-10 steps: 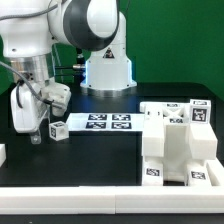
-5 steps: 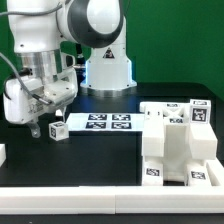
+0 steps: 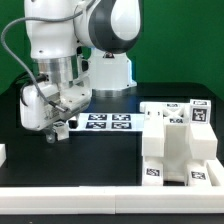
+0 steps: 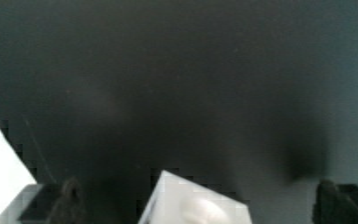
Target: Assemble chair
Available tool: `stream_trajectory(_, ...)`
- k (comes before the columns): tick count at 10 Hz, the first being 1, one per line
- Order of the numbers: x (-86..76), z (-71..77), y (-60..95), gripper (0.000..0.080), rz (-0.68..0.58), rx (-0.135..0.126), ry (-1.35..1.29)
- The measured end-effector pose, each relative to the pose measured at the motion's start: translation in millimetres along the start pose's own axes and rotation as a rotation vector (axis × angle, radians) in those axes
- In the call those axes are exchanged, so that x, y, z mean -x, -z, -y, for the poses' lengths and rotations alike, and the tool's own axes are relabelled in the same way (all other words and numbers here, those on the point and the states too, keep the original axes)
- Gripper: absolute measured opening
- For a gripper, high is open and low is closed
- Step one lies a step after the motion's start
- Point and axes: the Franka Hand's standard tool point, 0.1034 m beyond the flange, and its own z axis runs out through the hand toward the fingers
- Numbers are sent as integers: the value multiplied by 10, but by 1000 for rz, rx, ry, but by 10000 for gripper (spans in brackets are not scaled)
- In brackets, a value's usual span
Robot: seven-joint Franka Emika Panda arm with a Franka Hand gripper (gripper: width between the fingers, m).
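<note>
1. Nearest the camera in the exterior view, a white edge strip (image 3: 110, 205) runs along the front of the black table (image 3: 90, 160).
2. Just behind it, on the exterior view's right, stands the chair (image 3: 178, 145): a chunky cluster of glossy white blocks, stepped in height, with black-and-white square tags on its front faces and upper surfaces (the lower tags sit close to the table edge).
3. At the far left edge of the exterior view, a small white piece (image 3: 3, 153) is cut off by the frame; what it is cannot be told.
4. Further back, near the middle of the table, lies the marker board (image 3: 108, 122), flat and thin, its tags facing up. It sits just beside the chair's back corner, towards the exterior view's left.
5. Over the board's left end hangs the gripper (image 3: 52, 135), low above the table and partly in front of the board. Its fingers stand apart and a small white cube is between them; the wrist view shows dark table with a white area at the left edge and a pale wedge (image 4: 197, 200) between the fingers, the cube seen blurred.
6. Behind all this, the arm's white base (image 3: 108, 70) rises against a green backdrop (image 3: 185, 45).
</note>
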Motion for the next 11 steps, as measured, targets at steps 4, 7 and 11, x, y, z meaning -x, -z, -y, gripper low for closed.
stream_trajectory(4,-4,-4,-5,279,-1,1,0)
stream_trajectory(7,53,-9,8,279,1,10,42)
stream_trajectory(11,214,45,3,279,-18,31,392)
